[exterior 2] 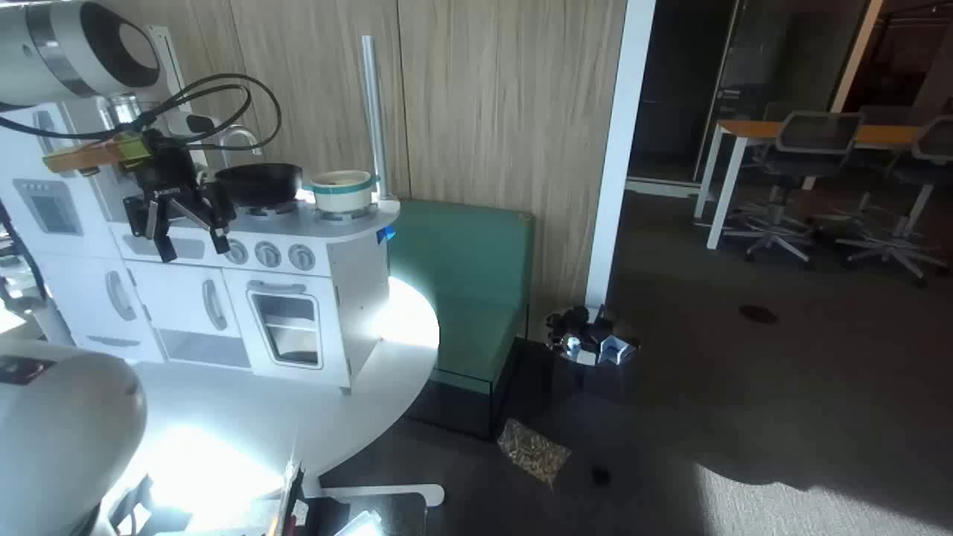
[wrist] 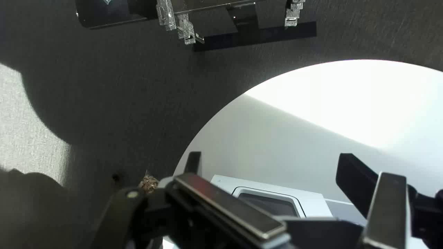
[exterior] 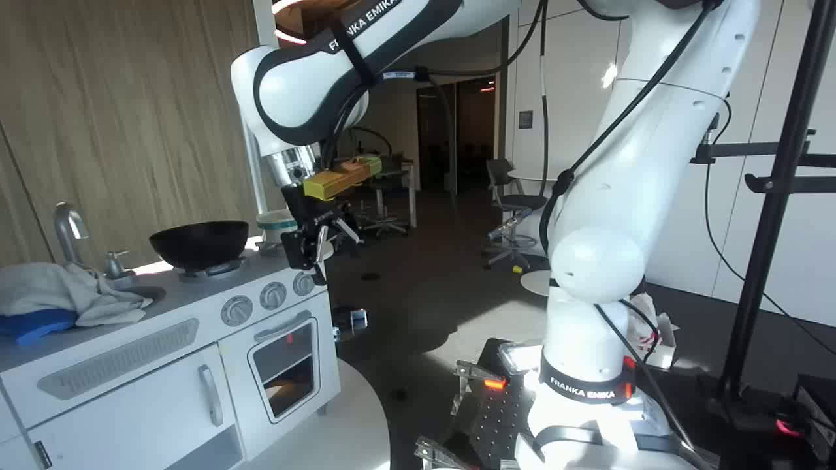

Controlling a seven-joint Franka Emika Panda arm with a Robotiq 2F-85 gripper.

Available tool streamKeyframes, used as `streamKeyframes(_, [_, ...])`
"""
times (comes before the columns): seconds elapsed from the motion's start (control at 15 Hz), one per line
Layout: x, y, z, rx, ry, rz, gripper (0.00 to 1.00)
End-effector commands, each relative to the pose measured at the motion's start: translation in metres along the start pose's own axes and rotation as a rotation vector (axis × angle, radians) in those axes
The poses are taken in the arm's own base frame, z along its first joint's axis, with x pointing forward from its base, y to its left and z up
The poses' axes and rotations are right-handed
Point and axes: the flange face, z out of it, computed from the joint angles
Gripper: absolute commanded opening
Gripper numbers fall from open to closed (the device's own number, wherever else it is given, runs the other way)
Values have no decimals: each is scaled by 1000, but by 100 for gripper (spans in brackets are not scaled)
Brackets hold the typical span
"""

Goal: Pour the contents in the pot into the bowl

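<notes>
The pot (exterior 2: 342,195) is small and pale with a green rim band. It stands upright on the right-hand burner; it also shows partly behind the gripper in an exterior view (exterior: 277,222). Something pale is inside, too small to make out. The bowl (exterior 2: 260,184), wide and black, sits on the burner beside it and also shows in an exterior view (exterior: 201,243). My gripper (exterior 2: 195,244) is open and empty, in front of the toy kitchen and apart from both. Its spread fingers (wrist: 270,159) show in the wrist view, where pot and bowl are out of view.
The toy kitchen (exterior: 130,391) stands on a round white table (exterior: 356,405). A grey cloth (exterior: 72,294) and a blue cloth (exterior: 39,323) lie on the counter near the tap (exterior: 68,228). A metal post (exterior 2: 376,119) rises behind the pot.
</notes>
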Motion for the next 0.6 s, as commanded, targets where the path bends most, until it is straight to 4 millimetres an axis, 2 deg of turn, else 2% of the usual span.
streamKeyframes(0.0, [1,0,-2,1,3,0,100])
streamKeyframes(0.4, [1,0,-4,2,7,1,100])
streamKeyframes(0.53, [2,14,-13,-4,-4,34,100])
